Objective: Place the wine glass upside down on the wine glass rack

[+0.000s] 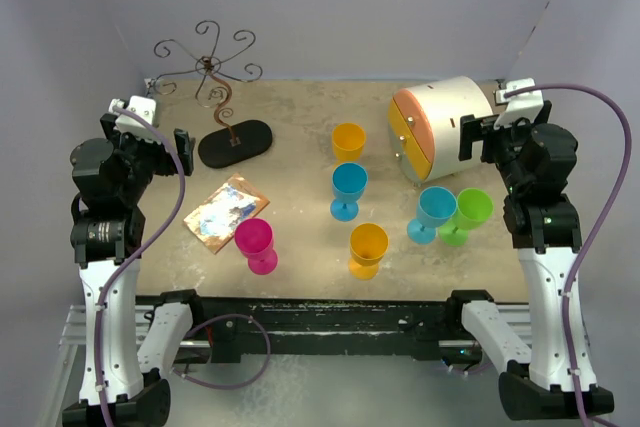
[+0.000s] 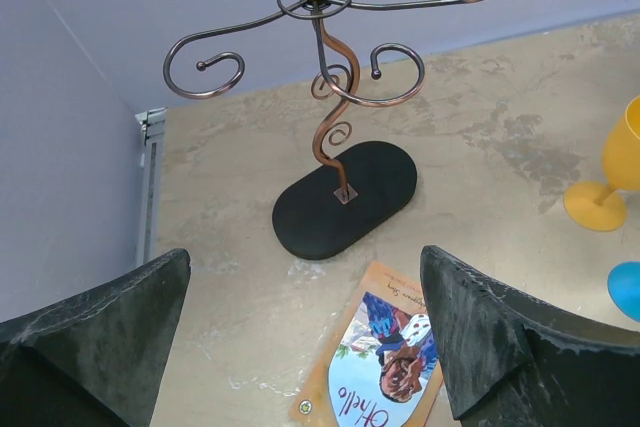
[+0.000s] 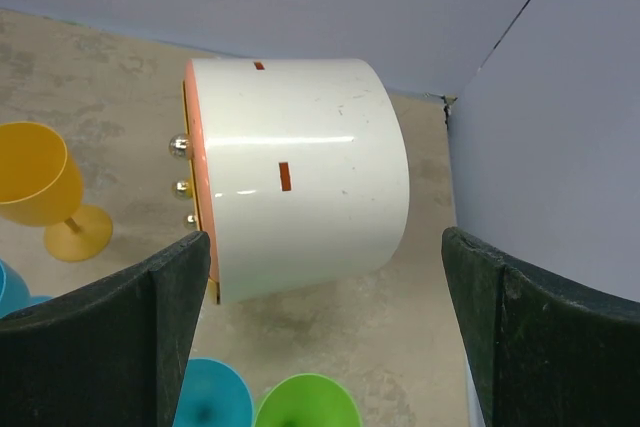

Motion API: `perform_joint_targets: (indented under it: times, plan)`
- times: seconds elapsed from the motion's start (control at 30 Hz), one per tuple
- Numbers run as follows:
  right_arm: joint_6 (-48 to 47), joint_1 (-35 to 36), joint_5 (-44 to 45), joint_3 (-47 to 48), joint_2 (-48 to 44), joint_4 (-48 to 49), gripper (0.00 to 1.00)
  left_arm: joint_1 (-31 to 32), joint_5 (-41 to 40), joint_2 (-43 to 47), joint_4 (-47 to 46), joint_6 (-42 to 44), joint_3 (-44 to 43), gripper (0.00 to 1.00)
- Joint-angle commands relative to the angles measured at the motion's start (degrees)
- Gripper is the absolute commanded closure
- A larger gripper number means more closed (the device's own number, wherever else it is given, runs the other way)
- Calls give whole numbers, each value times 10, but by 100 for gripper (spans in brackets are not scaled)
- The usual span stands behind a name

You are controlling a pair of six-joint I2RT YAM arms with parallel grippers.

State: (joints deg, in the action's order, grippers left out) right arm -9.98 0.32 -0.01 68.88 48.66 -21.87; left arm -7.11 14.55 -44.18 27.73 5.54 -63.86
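Note:
The wine glass rack stands at the back left on its black oval base, its spiral arms bare; it also shows in the left wrist view. Several plastic wine glasses stand upright on the table: pink, orange, blue, orange, blue and green. My left gripper hovers open and empty in front of the rack base. My right gripper is open and empty over the right side of the table.
A picture book lies flat between the rack base and the pink glass. A white round cabinet stands at the back right. Pale walls enclose the table at back and sides.

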Motion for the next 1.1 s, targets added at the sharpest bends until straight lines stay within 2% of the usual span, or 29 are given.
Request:
perform_joint_targets:
  times: [0.0, 0.5, 0.77, 0.9, 1.07]
  plan:
    - [-10, -2, -11, 19, -7, 32, 0, -5, -5, 6, -30, -7, -1, 1]
    - [-36, -3, -27, 35, -1, 16, 0, -5, -5, 8, -1, -2, -33, 1]
    - [-129, -2, -155, 65, 36, -10, 0, -5, 50, -22, -3, 13, -68, 1]
    - [-154, -2, -260, 92, 56, -44, 0, -5, 66, -57, 11, 45, -116, 1]
    - [-177, -2, -359, 54, 53, -28, 0, -5, 85, -117, 28, 34, -185, 1]
